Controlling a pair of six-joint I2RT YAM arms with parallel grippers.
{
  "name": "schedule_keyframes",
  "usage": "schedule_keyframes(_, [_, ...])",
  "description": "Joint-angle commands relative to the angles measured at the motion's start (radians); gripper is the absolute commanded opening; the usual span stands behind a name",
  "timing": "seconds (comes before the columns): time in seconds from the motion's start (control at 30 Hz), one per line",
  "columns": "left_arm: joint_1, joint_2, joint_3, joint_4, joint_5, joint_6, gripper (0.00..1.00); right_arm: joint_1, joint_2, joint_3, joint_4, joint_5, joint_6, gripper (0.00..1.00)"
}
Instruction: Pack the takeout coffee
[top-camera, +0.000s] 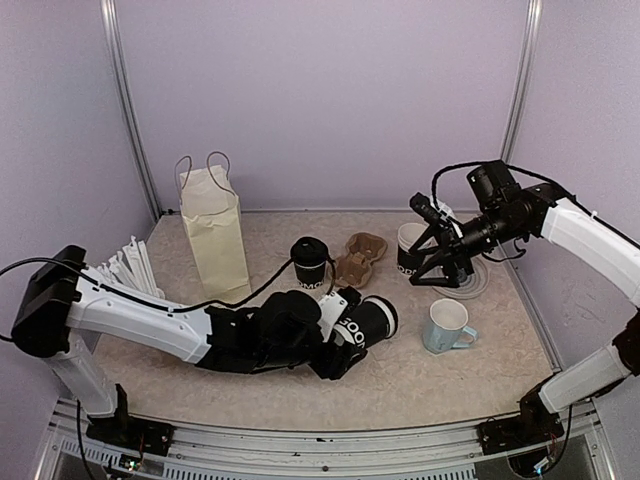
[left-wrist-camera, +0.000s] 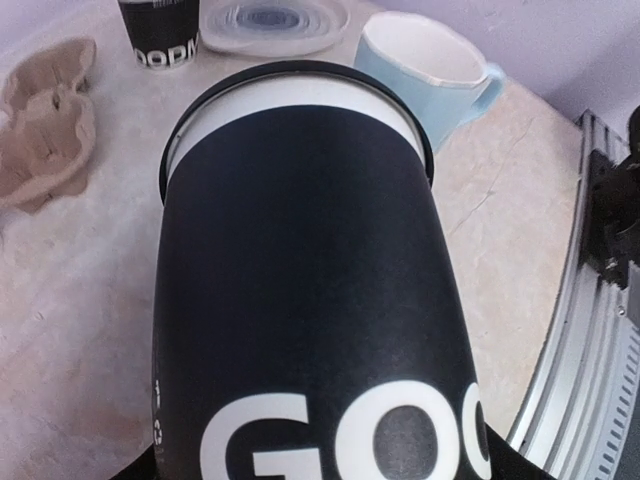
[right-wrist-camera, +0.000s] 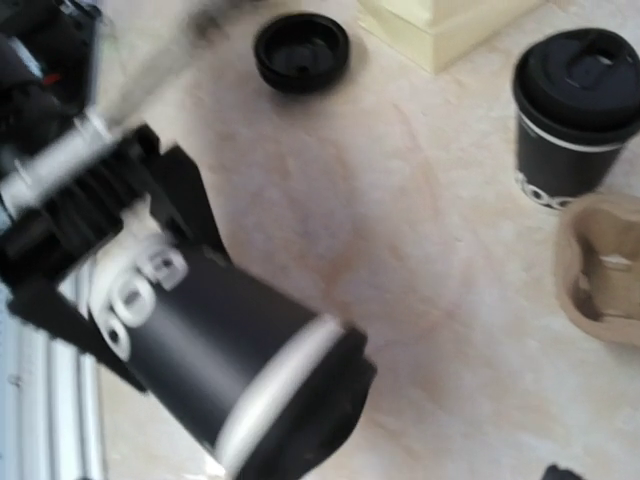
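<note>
A black paper cup with white lettering (left-wrist-camera: 310, 280), its black plastic lid on, lies tipped on its side in the left end effector (top-camera: 345, 335). The fingers are clamped around the cup's body, low over the desk (top-camera: 480, 370). Just beyond that end effector stands a second lidded black paper cup (top-camera: 309, 262), with a brown pulp cup carrier (top-camera: 360, 257) beside it. The right end effector (top-camera: 437, 268) hangs with its fingers apart, and an open black cup with a white inside (top-camera: 408, 250) stands just to its left.

Lilac walls (top-camera: 320, 90), beige tabletop (top-camera: 450, 390), alu posts (top-camera: 130, 110)
</note>
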Motion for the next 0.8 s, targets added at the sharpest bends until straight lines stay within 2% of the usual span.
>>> schedule_keyframes(0.0, [0.002, -0.168, -0.181, 0.443, -0.022, 0.095, 0.67, -0.017, 0.077, 0.096, -0.064, -0.135, 0.064, 0.96])
schedule_keyframes(0.13, [0.012, -0.235, -0.257, 0.568, -0.014, 0.130, 0.67, -0.020, 0.148, 0.148, -0.134, -0.282, 0.061, 0.99])
schedule_keyframes(0.23, [0.016, -0.251, -0.276, 0.606, -0.011, 0.148, 0.67, -0.020, 0.203, 0.180, -0.201, -0.391, 0.030, 1.00])
schedule_keyframes(0.43, [0.018, -0.251, -0.279, 0.632, 0.024, 0.163, 0.68, -0.016, 0.253, 0.197, -0.251, -0.503, -0.007, 1.00])
schedule_keyframes(0.77, [0.018, -0.216, -0.241, 0.619, 0.065, 0.176, 0.67, 0.037, 0.285, 0.200, -0.267, -0.516, -0.030, 0.99])
